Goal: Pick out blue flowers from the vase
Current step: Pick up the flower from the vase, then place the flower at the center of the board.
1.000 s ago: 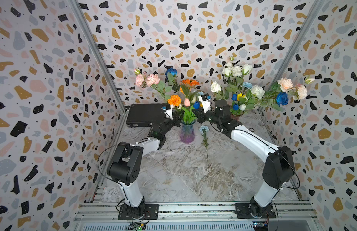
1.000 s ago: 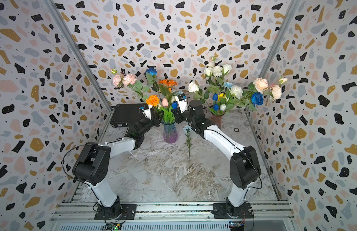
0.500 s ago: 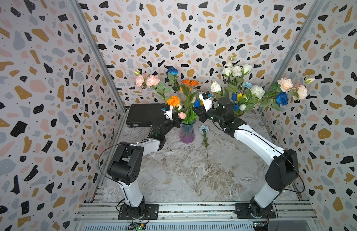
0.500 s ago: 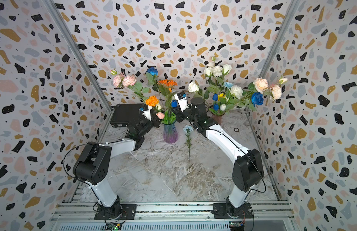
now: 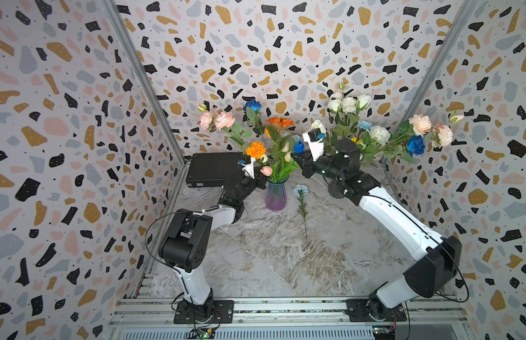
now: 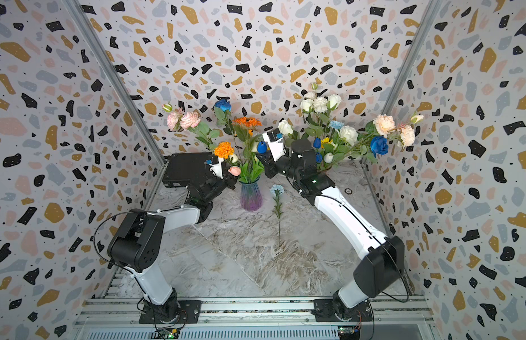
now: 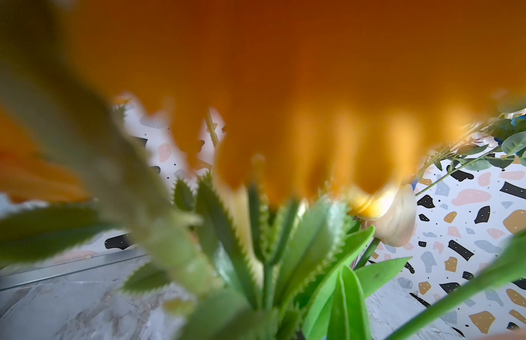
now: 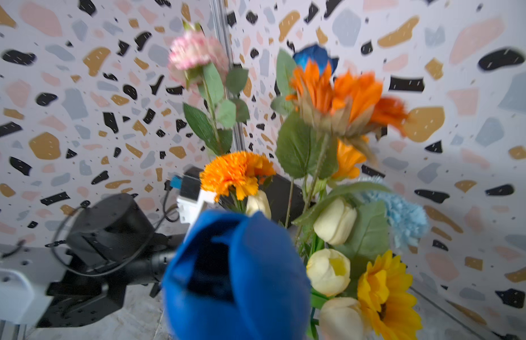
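Top view: marble tabletop (image 5: 270,259), terrazzo walls (image 5: 285,44)

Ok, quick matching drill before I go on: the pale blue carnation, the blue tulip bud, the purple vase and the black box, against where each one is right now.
Things:
1. pale blue carnation
2. blue tulip bud
3. purple vase
4. black box

Places:
A. rear corner of the table, against the wall
B. lying flat on the marble, out of any vase
C. looming large and close in the right wrist view
D. standing upright, full of stems

Pairs: 1-B, 2-C, 3-D, 4-A
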You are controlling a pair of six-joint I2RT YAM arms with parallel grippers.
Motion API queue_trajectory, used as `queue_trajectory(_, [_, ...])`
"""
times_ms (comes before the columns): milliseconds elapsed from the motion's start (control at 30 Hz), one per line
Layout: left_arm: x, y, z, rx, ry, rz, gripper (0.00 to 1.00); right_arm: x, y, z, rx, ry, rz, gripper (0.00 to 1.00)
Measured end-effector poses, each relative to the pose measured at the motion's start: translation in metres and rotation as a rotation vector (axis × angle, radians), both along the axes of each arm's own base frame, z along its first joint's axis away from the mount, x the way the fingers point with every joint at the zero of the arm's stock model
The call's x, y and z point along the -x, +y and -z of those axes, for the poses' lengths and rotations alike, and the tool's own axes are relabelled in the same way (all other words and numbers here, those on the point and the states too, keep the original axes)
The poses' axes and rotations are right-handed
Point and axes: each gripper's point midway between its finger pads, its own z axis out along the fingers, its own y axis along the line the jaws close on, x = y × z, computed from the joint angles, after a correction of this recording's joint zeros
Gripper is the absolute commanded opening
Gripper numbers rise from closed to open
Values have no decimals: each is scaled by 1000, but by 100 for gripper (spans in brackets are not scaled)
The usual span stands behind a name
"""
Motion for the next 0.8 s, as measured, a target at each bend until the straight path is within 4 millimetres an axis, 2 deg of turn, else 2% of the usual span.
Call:
queue_trajectory(200, [2,1,0,0,-2,-3,14,61,-41,-85,-69,-138,17,9])
queue_trajectory(267, [3,1,0,-1,-3,-2,14,76,-52,-99,-73,-153,28,8])
queue_trajectory(333, [4,1,0,-3,-6,-2,14,87,-61,-101,-61,-140,44,7])
queue_trajectory(400, [4,1,0,-5,-7,-2,14,91,-68,-94,-34,-104,68,7])
queue_trajectory(533, [5,1,0,-4,-7,-2,14,82,-77,-61,51,0,139,9])
queue_trajectory(667, [5,1,0,-4,-7,-1,14,57,-81,-12,146,130,200,9])
queue_trajectory(800, [5,1,-1,-4,-8,0,14,16,-83,50,215,308,230,7])
